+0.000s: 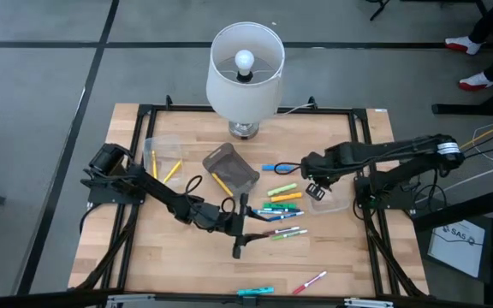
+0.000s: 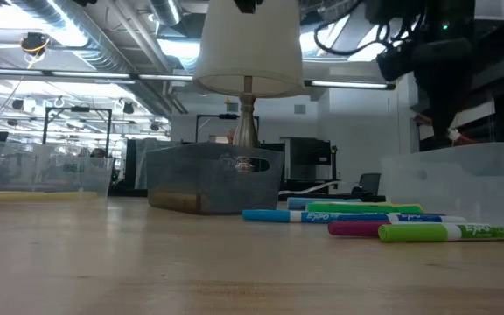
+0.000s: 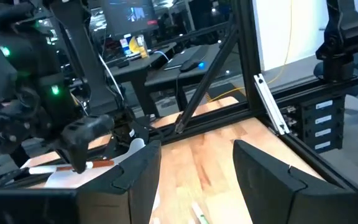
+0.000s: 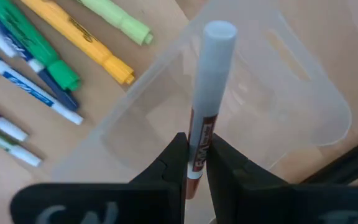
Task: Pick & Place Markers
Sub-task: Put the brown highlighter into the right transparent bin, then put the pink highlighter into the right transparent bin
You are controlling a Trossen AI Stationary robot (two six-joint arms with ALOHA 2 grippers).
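Right gripper (image 4: 194, 163): pinching white-barrelled marker (image 4: 206, 93) upright over clear bin (image 4: 303, 93). Risk: thin grip, pen tilts, drops outside rim. Left gripper (image 3: 194, 165): spread, mid-table, idle. Other markers (image 1: 282, 205) loose near bin.

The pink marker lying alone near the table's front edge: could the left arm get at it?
Probably yes. The pink marker lies in the open with nothing around it, and the left hand, open and empty, hangs just behind it over bare wood.

Table centre: loose markers (image 1: 282, 204). Right of them: clear bin (image 1: 330, 202), right gripper (image 1: 315, 188) above it. Left of them: mesh basket (image 1: 230, 166); further left, second clear bin (image 1: 163, 158). Far edge: lamp (image 1: 245, 73). Near edge: two more markers (image 1: 282, 287).
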